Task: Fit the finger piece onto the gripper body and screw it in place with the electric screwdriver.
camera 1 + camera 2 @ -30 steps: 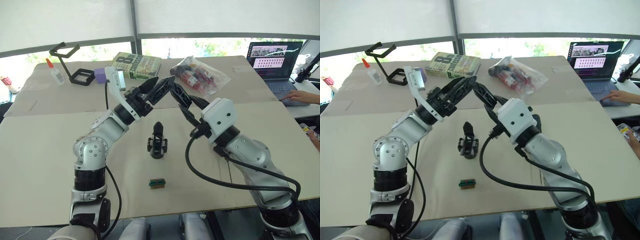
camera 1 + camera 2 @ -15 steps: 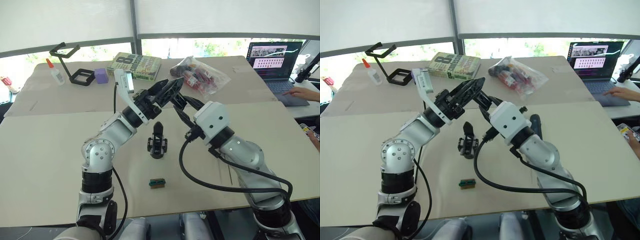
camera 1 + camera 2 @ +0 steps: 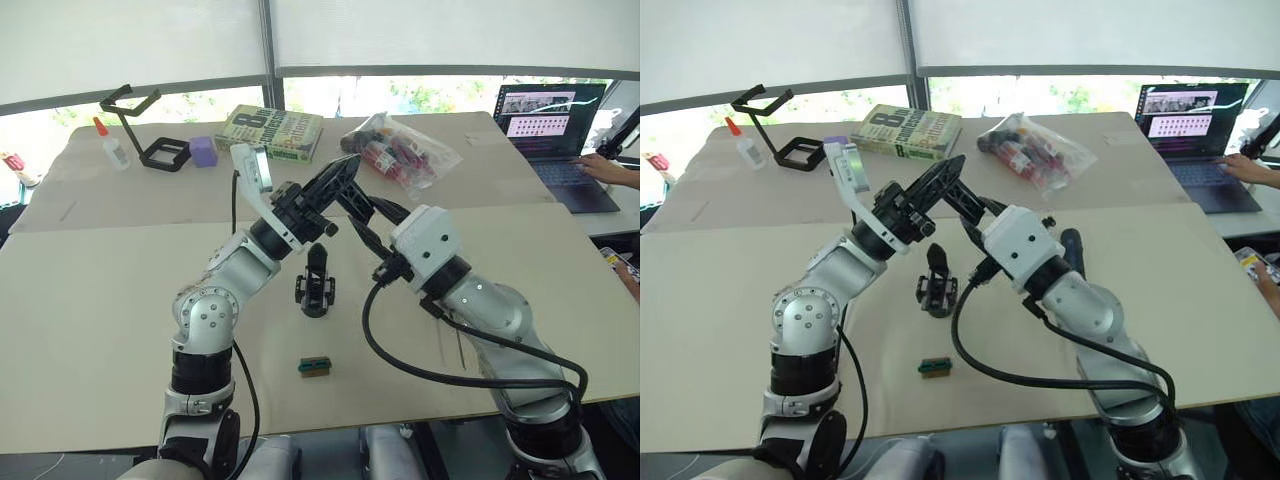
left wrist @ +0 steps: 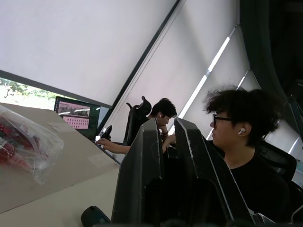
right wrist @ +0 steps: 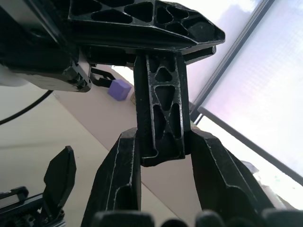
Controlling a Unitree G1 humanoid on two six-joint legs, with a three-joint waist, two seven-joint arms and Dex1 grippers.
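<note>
Above the middle of the table my two grippers meet tip to tip. The finger piece (image 5: 161, 104), a black lattice wedge, runs between them. My right gripper (image 5: 163, 139) has its fingers (image 5: 124, 165) against the piece's lower end on both sides. My left gripper (image 3: 347, 172) crosses the piece's upper end with its fingers (image 5: 142, 21) shut on it. The gripper body (image 3: 315, 285) stands upright on the table just below, one pointed finger up, untouched. The electric screwdriver (image 3: 1070, 245) lies behind my right forearm, mostly hidden.
A small green-and-red block (image 3: 315, 366) lies near the front edge. At the back are a book (image 3: 272, 130), a bag of items (image 3: 400, 150), a purple block (image 3: 203, 151), a wire stand (image 3: 150, 135) and a glue bottle (image 3: 110, 145). A laptop (image 3: 550, 115) with a person's hand (image 3: 610, 165) is far right.
My left arm swung in toward the right gripper and its wide-open fingers closed onto the upper end of the finger piece. The right arm shifted slightly left.
</note>
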